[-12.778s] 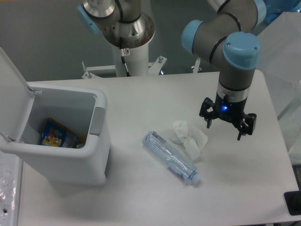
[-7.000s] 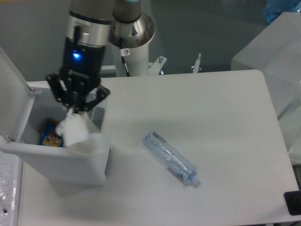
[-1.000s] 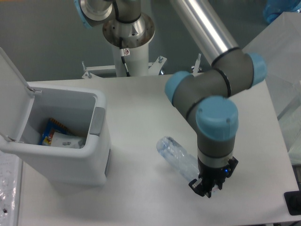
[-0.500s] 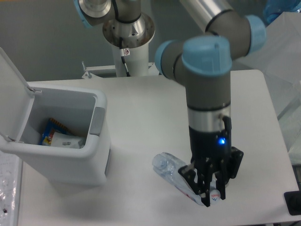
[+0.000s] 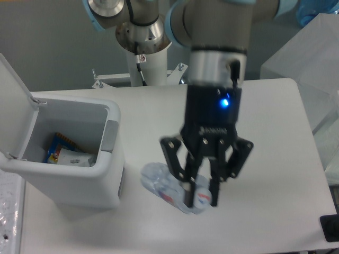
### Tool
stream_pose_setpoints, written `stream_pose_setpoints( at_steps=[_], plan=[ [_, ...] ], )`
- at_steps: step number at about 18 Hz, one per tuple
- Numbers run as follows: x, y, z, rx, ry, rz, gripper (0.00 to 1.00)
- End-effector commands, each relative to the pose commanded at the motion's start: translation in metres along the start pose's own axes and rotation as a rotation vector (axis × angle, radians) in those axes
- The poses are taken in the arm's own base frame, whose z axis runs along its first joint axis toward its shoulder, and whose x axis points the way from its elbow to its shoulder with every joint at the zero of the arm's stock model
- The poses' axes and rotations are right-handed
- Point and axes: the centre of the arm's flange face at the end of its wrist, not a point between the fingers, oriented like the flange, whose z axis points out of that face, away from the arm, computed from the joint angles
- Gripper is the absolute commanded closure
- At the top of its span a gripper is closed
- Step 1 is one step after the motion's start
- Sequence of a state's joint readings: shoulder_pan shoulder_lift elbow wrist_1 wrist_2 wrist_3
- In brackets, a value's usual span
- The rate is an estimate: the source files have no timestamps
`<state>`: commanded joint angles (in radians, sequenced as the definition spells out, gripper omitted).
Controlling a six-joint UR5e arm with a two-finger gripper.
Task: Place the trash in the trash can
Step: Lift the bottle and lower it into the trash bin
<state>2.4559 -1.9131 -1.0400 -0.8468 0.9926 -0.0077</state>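
Carrying the crushed clear plastic bottle [image 5: 168, 190] binward.
Black two-finger gripper [image 5: 201, 196] clamps its capped end; next, leftward over the open white rectangular bin [image 5: 79, 182].

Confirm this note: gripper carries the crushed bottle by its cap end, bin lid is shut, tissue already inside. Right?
Not quite. The fixed camera shows the trash can with its lid flipped open. The rest holds: the gripper holds the bottle near its cap, and the tissue lies inside.

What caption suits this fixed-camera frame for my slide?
Gripper lifts crushed clear plastic bottle beside open white rectangular bin.
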Motion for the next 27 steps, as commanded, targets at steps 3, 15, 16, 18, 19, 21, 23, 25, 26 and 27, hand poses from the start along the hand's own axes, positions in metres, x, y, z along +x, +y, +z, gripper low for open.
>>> stream_pose_setpoints(
  at_steps=[3, 15, 16, 18, 19, 21, 23, 25, 26, 27],
  plan=[
    [0.033, -0.003, -0.017, 0.018, 0.050, 0.028, 0.98],
    [0.107, 0.083, 0.008, -0.126, 0.156, 0.125, 0.95],
    [0.107, 0.086, 0.011, -0.134, 0.158, 0.127, 0.94],
    [0.106, 0.096, 0.018, -0.155, 0.163, 0.131, 0.93],
    [0.106, 0.102, 0.022, -0.165, 0.167, 0.138, 0.92],
    [0.104, 0.112, 0.030, -0.166, 0.171, 0.151, 0.90],
    [0.102, 0.121, 0.036, -0.160, 0.168, 0.161, 0.87],
    [0.100, 0.127, 0.040, -0.165, 0.168, 0.159, 0.70],
    [0.099, 0.127, 0.041, -0.165, 0.167, 0.158, 0.58],
    [0.100, 0.129, 0.041, -0.167, 0.168, 0.158, 0.52]
  ],
)
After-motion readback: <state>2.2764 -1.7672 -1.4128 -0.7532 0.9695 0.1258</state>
